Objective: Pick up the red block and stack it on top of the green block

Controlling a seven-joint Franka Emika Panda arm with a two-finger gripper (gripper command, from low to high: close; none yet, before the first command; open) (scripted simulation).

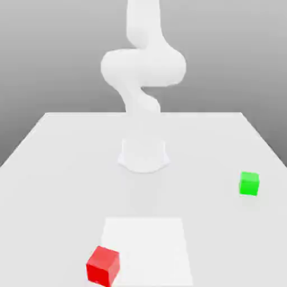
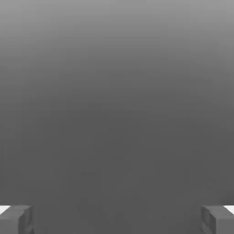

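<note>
The hand view shows my gripper point(image 2: 117, 220), wide apart and holding nothing. The exterior view shows both blocks. Nearest is the red block point(image 1: 103, 266), by the white patch point(image 1: 148, 251). It looks light and hard; I'd pinch two flat sides. Farther back, the green block point(image 1: 249, 184) sits on the table point(image 1: 50, 185).

1 plain bright red block point(image 1: 103, 266), 1 plain bright green block point(image 1: 249, 184), white arm point(image 1: 144, 67), pale grey table point(image 1: 67, 185).
</note>
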